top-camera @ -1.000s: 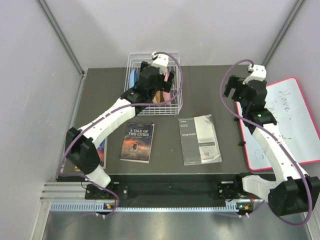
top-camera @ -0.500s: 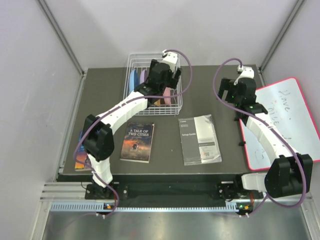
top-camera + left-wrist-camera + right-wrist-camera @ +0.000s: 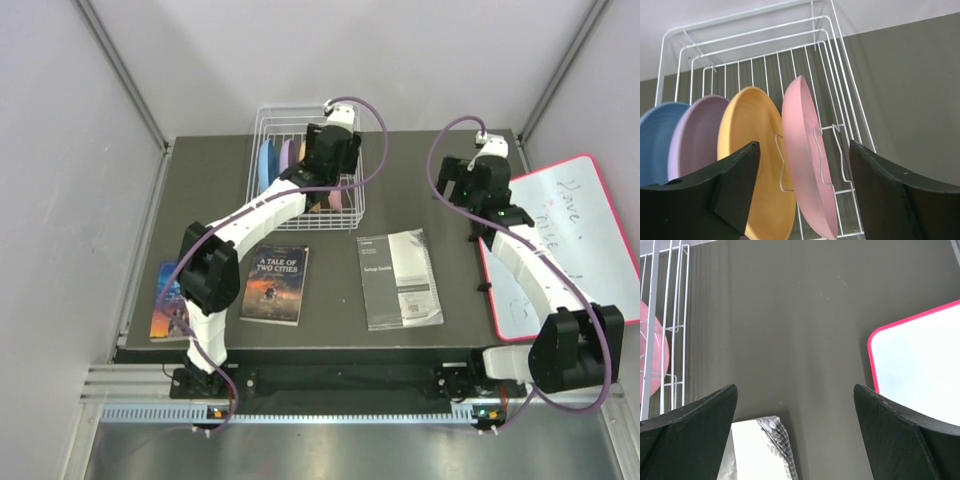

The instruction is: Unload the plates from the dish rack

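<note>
Novel (image 3: 275, 285), colourful book (image 3: 170, 300) and grey booklet (image 3: 399, 278) on dark table (image 3: 450, 150); pink-framed whiteboard (image 3: 575, 240) at right.

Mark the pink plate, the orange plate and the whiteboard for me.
pink plate (image 3: 801, 135), left wrist view, middle of its broad face
orange plate (image 3: 752, 130), left wrist view, middle of its broad face
whiteboard (image 3: 920, 365), right wrist view, its white writing surface

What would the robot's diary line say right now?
left fingers: open, aimed at pink plate | right fingers: open, empty | rack: four plates inside

Blue plate (image 3: 657, 142) is cut by the left wrist view's edge; I can't see its bottom behind a finger (image 3: 735, 185).
</note>
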Available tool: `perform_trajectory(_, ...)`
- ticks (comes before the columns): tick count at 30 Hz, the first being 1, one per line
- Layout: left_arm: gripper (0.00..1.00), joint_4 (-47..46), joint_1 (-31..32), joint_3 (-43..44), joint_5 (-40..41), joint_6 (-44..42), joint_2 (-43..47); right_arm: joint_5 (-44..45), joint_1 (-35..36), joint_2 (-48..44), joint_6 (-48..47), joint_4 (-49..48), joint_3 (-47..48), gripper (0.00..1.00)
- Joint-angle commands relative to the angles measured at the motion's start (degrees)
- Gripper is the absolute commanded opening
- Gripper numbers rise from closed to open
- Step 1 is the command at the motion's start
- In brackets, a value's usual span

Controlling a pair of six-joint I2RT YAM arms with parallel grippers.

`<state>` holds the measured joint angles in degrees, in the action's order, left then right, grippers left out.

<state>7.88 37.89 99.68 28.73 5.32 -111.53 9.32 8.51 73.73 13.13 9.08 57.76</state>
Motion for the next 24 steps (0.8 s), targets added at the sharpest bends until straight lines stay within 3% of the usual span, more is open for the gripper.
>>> perform_trajectory(1, 0.79, 1.3, 0.5, 1.6, 2.6, 2.6, -1.2, 0.1, 0.4, 0.4, 1.2, -0.3, 0.4, 0.99)
perform_trajectory(6, 0.81, 0.9, 0.7, 0.3, 3.7, 3.3, -1.8, -0.2, 0.4, 1.1, 1.6, 0.1, 0.3, 1.0)
perform_trajectory(10, 0.78, 1.0, 0.7, -0.4, 5.5, 3.6, -2.9, -0.4, 0.5, 1.4, 1.9, 0.3, 0.2, 1.0)
perform_trajectory(12, 0.66, 1.0, 0.8, -0.5, 6.2, 3.8, -3.4, -0.4, 0.4, 1.6, 2.0, 0.3, 0.1, 1.0)
perform_trajectory(16, 0.64, 0.6, 1.0, -0.9, 7.8, 3.8, -4.1, 0.0, 0.4, 1.9, 2.0, 0.8, 0.4, 1.0)
perform_trajectory(17, 0.58, 0.3, 1.2, -1.0, 8.7, 3.9, -4.1, 0.1, 0.4, 2.0, 2.0, 0.8, 0.4, 1.0)
perform_trajectory(22, 0.47, -1.5, 2.1, -2.3, 12.1, 2.1, -4.1, 0.5, 0.4, 2.6, 2.2, 1.1, 1.0, 1.0)
perform_trajectory(24, 0.36, -3.4, 2.9, -3.1, 14.0, 1.1, -4.2, 0.5, 0.5, 2.9, 2.3, 1.1, 1.0, 1.0)
